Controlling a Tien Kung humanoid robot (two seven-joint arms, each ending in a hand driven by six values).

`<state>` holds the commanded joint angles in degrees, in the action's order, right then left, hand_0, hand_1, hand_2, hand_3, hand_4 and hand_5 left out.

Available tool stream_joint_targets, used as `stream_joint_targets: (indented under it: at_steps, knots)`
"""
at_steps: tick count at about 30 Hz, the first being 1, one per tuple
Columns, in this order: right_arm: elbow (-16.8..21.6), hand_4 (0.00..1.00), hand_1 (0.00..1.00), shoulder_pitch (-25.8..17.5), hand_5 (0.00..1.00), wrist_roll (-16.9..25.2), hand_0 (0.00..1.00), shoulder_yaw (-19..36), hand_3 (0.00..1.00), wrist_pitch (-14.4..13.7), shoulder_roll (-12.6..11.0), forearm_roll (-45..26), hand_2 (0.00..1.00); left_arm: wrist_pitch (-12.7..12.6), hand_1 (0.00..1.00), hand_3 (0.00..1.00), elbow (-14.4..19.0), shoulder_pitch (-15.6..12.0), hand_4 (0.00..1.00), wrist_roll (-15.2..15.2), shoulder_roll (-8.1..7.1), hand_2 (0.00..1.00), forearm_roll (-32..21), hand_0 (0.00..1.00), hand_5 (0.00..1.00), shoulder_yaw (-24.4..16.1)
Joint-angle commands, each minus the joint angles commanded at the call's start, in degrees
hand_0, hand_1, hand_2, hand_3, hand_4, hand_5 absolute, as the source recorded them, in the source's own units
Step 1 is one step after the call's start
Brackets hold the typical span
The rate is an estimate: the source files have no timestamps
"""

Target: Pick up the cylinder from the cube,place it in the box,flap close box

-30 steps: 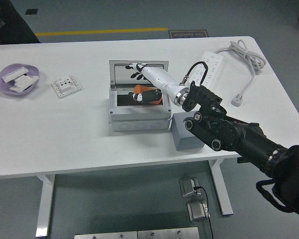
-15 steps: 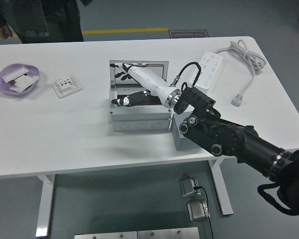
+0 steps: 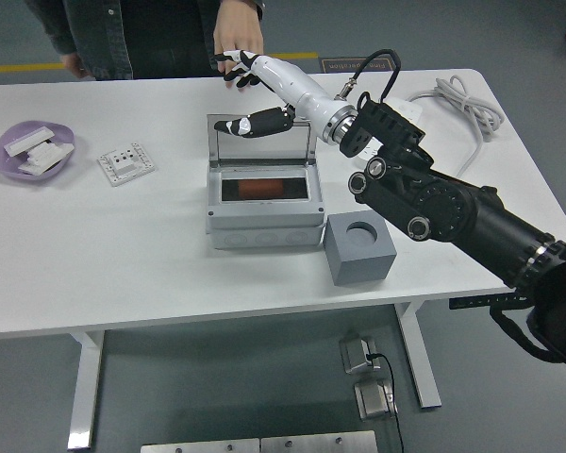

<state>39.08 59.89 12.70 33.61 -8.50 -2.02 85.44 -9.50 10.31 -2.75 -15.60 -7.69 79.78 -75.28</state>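
Note:
The orange cylinder (image 3: 263,189) lies inside the grey box (image 3: 264,226) at the table's middle. The box's lid (image 3: 262,142) stands upright and open at its back. The grey cube (image 3: 360,247) sits to the right of the box, and its round hole is empty. My right hand (image 3: 232,98) is above the lid's top left edge. Its fingers (image 3: 236,64) are spread behind the lid, its thumb (image 3: 255,123) is in front, and it holds nothing. The left arm is out of view.
A purple dish (image 3: 30,151) with white parts and a white socket plate (image 3: 125,162) lie at the far left. A white power strip (image 3: 410,111) and its cable (image 3: 462,104) lie at the back right. A person stands at the far side, one hand (image 3: 238,33) near my fingers.
My right hand rose out of the box to the top of the lid, leaving the cylinder inside. A person has stepped up to the far side.

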Motion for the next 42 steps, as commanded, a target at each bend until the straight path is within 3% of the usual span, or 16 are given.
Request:
stream_joint_targets:
  at_steps: [6, 10, 12, 27, 36, 42]
  knots:
    - [-8.2, 0.929, 0.677, 0.33, 0.373, 0.48, 0.707, -1.61, 0.86, 0.13, 0.71, -1.9, 0.722, 0.01, 0.644, 0.621, 0.0, -0.02, 0.663, 0.09, -0.03, 0.606, -0.5, 0.63, 0.24, 0.5]
    - [-9.77, 0.928, 0.679, -0.31, 0.378, 0.54, 0.723, -3.39, 0.856, -0.06, 0.79, -2.32, 0.72, 0.02, 0.644, 0.621, 0.0, -0.01, 0.662, 0.14, 0.18, 0.606, -0.66, 0.63, 0.238, 0.68]
    - [-9.05, 0.928, 0.679, -0.67, 0.378, 0.44, 0.723, -4.28, 0.856, -0.22, 0.66, -2.22, 0.72, 0.01, 0.644, 0.621, 0.0, 0.01, 0.662, 0.2, 0.25, 0.606, -0.75, 0.63, 0.238, 0.76]
    - [7.4, 0.932, 0.678, -3.16, 0.389, -0.9, 0.727, -9.05, 0.853, -2.12, -4.35, 4.55, 0.72, -0.08, 0.644, 0.621, 0.0, -0.39, 0.662, 0.45, 0.49, 0.606, -0.64, 0.63, 0.237, 0.39]
    - [9.98, 0.931, 0.664, -5.75, 0.402, -1.05, 0.702, -10.43, 0.852, -2.54, -6.65, 4.76, 0.71, -0.09, 0.644, 0.621, 0.0, -0.78, 0.662, 0.43, 0.78, 0.606, -0.23, 0.63, 0.237, -0.14]
    - [11.02, 0.932, 0.66, -4.94, 0.406, -0.96, 0.69, -8.14, 0.847, -2.73, -7.71, 5.57, 0.711, -0.07, 0.644, 0.621, 0.0, -0.7, 0.662, 0.43, 0.7, 0.606, 0.04, 0.63, 0.237, -0.29]
